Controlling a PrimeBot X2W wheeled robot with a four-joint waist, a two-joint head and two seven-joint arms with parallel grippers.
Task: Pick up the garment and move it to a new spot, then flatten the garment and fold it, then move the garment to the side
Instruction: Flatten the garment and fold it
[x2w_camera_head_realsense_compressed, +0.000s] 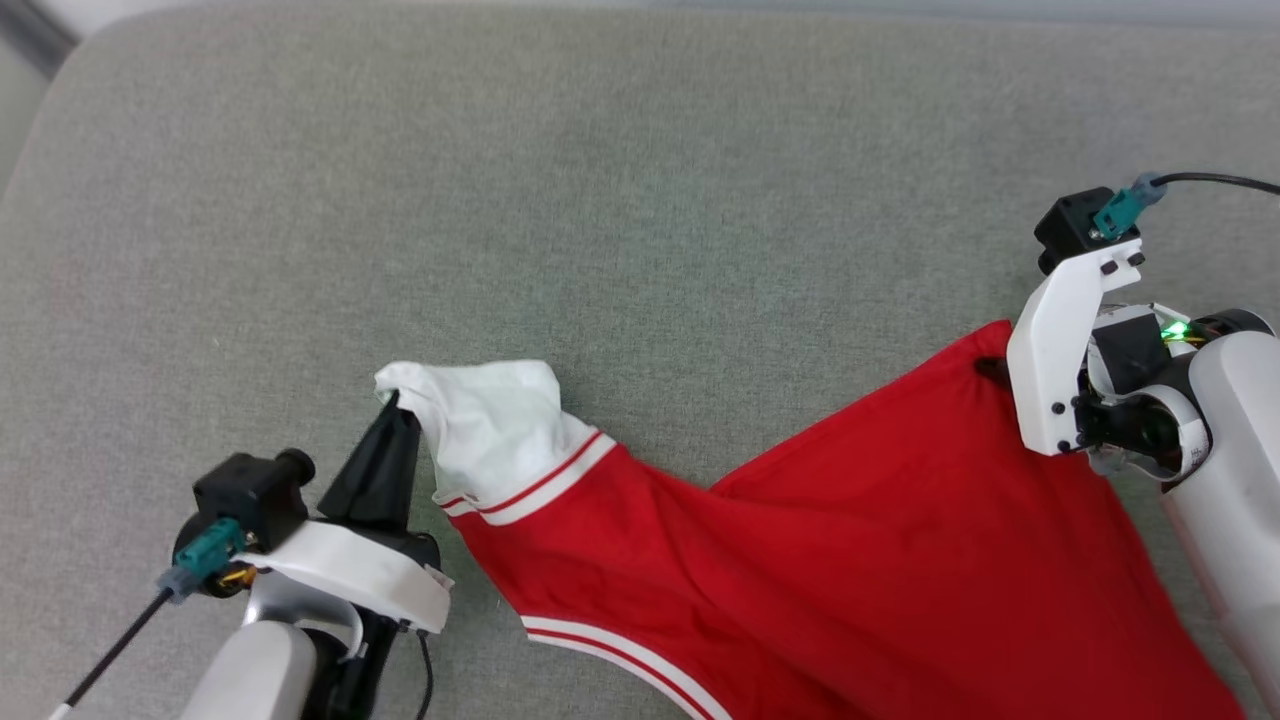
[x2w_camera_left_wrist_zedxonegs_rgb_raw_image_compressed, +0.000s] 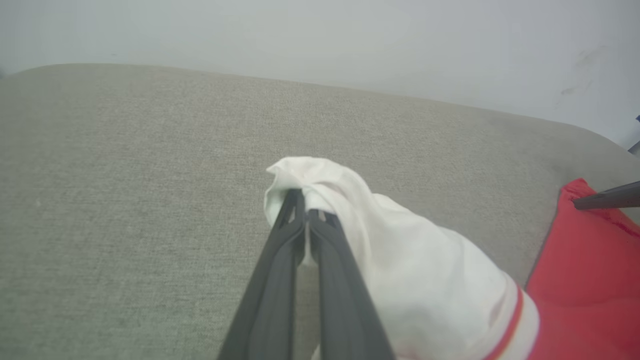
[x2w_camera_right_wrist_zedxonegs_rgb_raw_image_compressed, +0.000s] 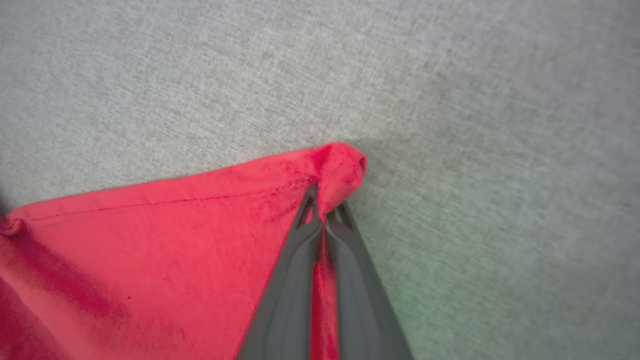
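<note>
Red garment (x2w_camera_head_realsense_compressed: 850, 520), left hand (x2w_camera_head_realsense_compressed: 392, 406) clamping white sleeve (x2w_camera_head_realsense_compressed: 490, 425) at 9 o'clock, right hand (x2w_camera_right_wrist_zedxonegs_rgb_raw_image_compressed: 325, 212) clamping red corner (x2w_camera_right_wrist_zedxonegs_rgb_raw_image_compressed: 342, 162) at 1 o'clock.

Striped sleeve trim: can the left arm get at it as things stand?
Probably not yet: the trim lies close and uncovered, but the left gripper is shut on the white sleeve and must release first.

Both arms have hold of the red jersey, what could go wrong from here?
The left fingers pinch only the bunched tip of the white sleeve; a pull may slip it free. The right fingers hold just a small red corner, likewise a thin grip. The jersey lies creased between them, so spreading might trap folds.
</note>
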